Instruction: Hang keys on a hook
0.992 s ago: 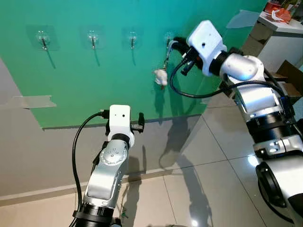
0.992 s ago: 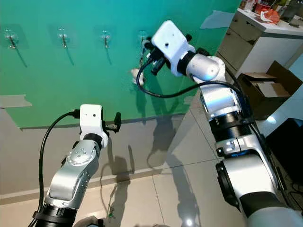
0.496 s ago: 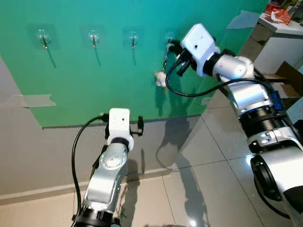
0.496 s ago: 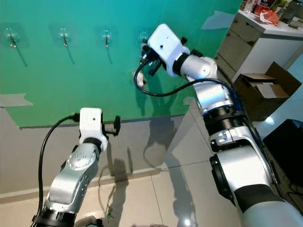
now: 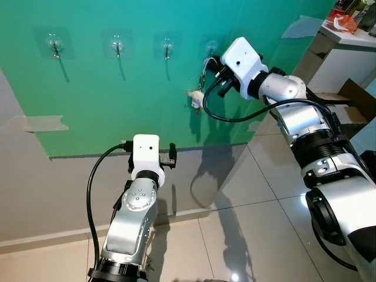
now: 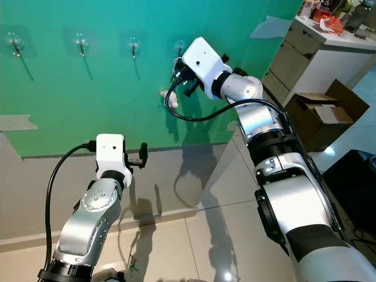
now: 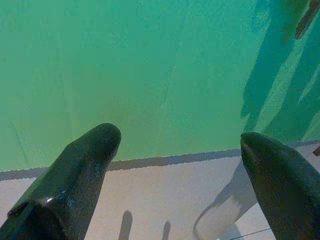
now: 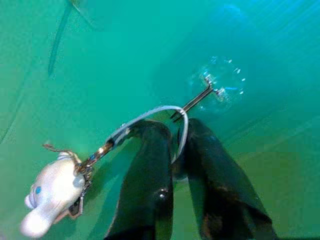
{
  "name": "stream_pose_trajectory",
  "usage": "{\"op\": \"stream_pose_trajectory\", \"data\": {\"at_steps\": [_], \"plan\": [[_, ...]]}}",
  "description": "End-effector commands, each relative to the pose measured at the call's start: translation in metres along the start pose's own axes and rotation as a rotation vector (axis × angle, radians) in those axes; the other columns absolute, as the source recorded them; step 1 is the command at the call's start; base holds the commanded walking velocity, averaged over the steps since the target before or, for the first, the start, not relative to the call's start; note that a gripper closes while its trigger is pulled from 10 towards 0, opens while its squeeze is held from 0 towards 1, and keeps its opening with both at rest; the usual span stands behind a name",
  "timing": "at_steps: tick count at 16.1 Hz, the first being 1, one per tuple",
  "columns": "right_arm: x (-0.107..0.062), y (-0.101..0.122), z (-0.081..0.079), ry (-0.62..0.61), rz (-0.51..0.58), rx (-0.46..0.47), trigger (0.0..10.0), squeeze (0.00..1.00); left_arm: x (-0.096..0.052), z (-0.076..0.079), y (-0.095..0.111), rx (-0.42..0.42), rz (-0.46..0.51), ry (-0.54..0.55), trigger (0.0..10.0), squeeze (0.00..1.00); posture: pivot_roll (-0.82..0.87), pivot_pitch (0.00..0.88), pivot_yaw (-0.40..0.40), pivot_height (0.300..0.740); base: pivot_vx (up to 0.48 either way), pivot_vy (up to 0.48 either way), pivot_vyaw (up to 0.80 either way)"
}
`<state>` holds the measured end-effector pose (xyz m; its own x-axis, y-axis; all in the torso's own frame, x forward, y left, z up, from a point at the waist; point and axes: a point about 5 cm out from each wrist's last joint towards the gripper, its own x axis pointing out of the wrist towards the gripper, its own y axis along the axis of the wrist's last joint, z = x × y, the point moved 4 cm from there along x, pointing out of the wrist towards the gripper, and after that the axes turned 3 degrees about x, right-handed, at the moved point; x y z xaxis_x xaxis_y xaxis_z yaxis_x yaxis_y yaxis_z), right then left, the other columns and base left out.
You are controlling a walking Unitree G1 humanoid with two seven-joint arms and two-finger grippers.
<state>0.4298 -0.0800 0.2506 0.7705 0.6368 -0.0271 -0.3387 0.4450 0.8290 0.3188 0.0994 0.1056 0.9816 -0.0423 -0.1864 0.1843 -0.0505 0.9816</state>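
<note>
Green covers the upper wall (image 5: 117,106), and four clear stick-on hooks run along it in a row. The right gripper (image 8: 172,150) is raised to the one furthest to the robot's right, the hook (image 8: 202,95), with its jaws drawn narrow around the pale cord loop (image 8: 165,112) of the keys. The loop arches over the fingertips and sits right at the tip of the metal prong; I cannot tell whether it has slipped over it yet. From the cord a metal ring and a small white plush charm (image 8: 52,192) dangle down and aside, hanging free against the wall, while the loop bows slackly, open for the prong. Holding the cord itself rather than the charm makes sense: it lets the loop be steered directly. My guess is the hanging is nearly done, needing only a small settle onto the hook before release.

The left gripper (image 7: 177,150) waits low in front of the wall's grey lower band (image 5: 70,182), jaws spread wide and holding nothing, well apart from the work.
</note>
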Motion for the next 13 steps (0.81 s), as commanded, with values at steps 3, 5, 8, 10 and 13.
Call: {"op": "stream_pose_trajectory", "data": {"at_steps": [3,5,8,10,13], "plan": [[-0.0021,0.0036,0.0077,0.003,0.008,-0.015,10.0,1.00,-0.0035,0.0225,0.0015,-0.063,-0.009,-0.036,10.0,0.00,-0.10,0.000,-0.162,0.723,0.000,0.000,0.00],[-0.0030,0.0016,0.0099,-0.011,-0.001,-0.019,10.0,1.00,-0.0041,0.0240,0.0010,-0.066,-0.010,-0.039,10.0,0.00,-0.10,0.000,-0.162,0.723,0.000,0.000,0.00],[-0.0036,-0.0028,0.0121,-0.040,-0.029,-0.038,10.0,0.00,-0.0049,0.0248,-0.0001,-0.070,-0.012,-0.043,10.0,0.00,-0.10,0.000,-0.164,0.723,0.000,0.000,0.00],[-0.0039,-0.0031,0.0123,-0.051,-0.029,-0.028,10.0,0.00,-0.0056,0.0250,-0.0006,-0.070,-0.014,-0.043,10.0,0.00,-0.11,0.000,-0.163,0.723,0.000,0.000,0.00],[-0.0041,-0.0030,0.0142,-0.057,-0.036,-0.028,10.0,0.00,-0.0058,0.0252,0.0008,-0.073,-0.012,-0.045,10.0,0.00,-0.11,0.000,-0.163,0.723,0.000,0.000,0.00]]}}
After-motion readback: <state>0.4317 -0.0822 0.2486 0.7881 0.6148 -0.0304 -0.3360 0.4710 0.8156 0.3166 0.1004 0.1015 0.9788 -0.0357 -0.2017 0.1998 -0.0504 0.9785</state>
